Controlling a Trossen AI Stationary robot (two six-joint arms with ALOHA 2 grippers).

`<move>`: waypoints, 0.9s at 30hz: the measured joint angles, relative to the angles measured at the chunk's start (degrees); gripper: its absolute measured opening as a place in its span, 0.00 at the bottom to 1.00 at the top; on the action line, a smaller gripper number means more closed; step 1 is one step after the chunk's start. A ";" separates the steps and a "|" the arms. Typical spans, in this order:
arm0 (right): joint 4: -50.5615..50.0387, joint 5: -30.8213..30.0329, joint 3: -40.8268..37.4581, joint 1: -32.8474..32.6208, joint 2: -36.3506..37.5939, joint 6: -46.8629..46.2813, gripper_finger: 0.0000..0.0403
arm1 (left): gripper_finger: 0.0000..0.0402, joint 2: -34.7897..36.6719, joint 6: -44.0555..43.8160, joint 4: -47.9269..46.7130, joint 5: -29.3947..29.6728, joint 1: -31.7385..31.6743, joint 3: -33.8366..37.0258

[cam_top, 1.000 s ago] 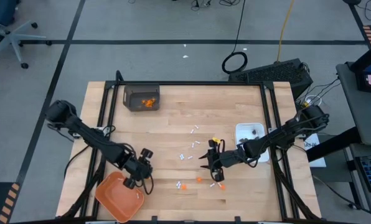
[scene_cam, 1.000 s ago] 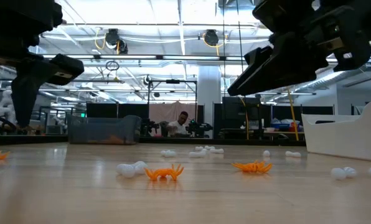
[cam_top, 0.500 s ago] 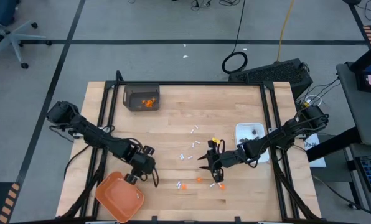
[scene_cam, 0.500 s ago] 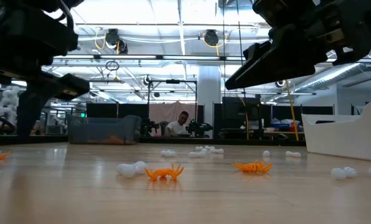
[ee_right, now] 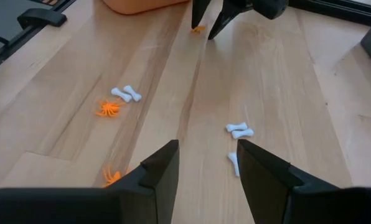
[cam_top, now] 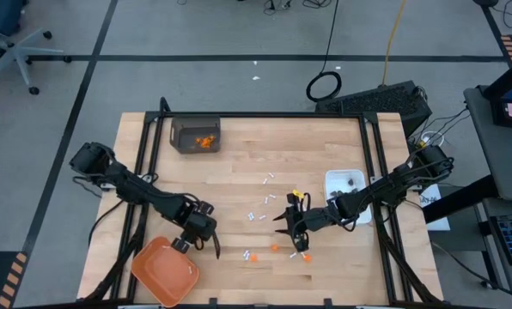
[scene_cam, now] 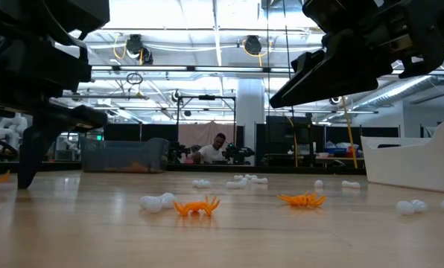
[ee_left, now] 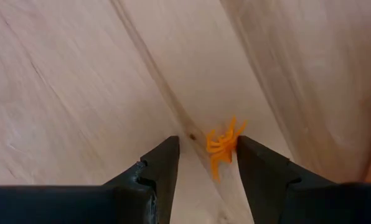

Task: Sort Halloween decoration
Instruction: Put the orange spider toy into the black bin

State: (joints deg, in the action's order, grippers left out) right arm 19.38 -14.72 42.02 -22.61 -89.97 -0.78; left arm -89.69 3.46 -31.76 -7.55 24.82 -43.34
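Halloween decoration lies scattered on the wooden table: orange spiders (scene_cam: 197,206) (scene_cam: 302,199) and small white sticks (ee_right: 126,94) (ee_right: 239,130). My left gripper (ee_left: 207,146) points down at the table beside the orange tray (cam_top: 163,270), open, with one orange spider (ee_left: 223,147) lying between its fingertips, close to one finger. In the right wrist view the left gripper (ee_right: 205,25) shows at the far end with that spider (ee_right: 198,28). My right gripper (ee_right: 207,152) hangs open above the table's middle (cam_top: 290,232), holding nothing. My left gripper comes from above with a finger on either side of the orange spider. One finger (ee_left: 251,155) stands right against the spider's legs (ee_left: 232,140); whether it touches them I cannot tell. The spider lies flat on the table.
A white rectangular dish (cam_top: 346,184) with dark bits stands at the right, behind my right gripper. A grey see-through bin (cam_top: 196,135) with orange bits sits at the far left. More orange bits (cam_top: 252,255) and white sticks (cam_top: 265,202) lie between the two grippers.
My left gripper has swung from above the orange tray's far corner toward the table's right, sunk down to the tabletop and tipped more steeply downward, so that its open fingers now straddle an orange spider. Its finger gap has stayed the same.
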 joint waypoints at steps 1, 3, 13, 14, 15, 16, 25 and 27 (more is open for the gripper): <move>0.00 0.00 0.00 0.00 0.02 0.00 0.36 | 0.39 -0.41 -0.02 0.02 -0.01 -0.03 -0.11; 0.00 0.00 0.00 0.00 0.00 0.00 0.36 | 0.38 -0.82 -0.02 0.04 0.05 -0.02 -0.06; 0.00 0.02 0.00 0.00 0.00 0.02 0.36 | 0.09 -0.74 1.67 0.29 0.35 -0.01 0.03; 0.00 0.02 0.00 0.01 0.00 0.02 0.36 | 0.05 -0.75 2.17 0.35 0.15 0.00 0.05; 0.00 0.02 0.00 0.00 0.00 0.02 0.36 | 0.03 -0.72 2.74 0.30 0.03 0.00 0.05; 0.00 0.02 0.00 0.00 0.00 0.02 0.36 | 0.02 -0.46 2.91 0.22 -0.02 0.00 0.05; -0.33 0.02 0.00 0.00 0.01 -0.01 0.36 | 0.01 3.59 1.37 -4.54 3.97 0.16 -5.88; -0.51 0.02 0.00 -0.17 0.02 -0.68 0.36 | 0.01 4.37 0.28 -5.46 7.96 0.59 -7.68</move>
State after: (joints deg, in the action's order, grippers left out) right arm 18.86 -14.70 42.02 -22.78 -89.96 -1.46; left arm -85.32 3.74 -37.22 0.41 25.41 -51.02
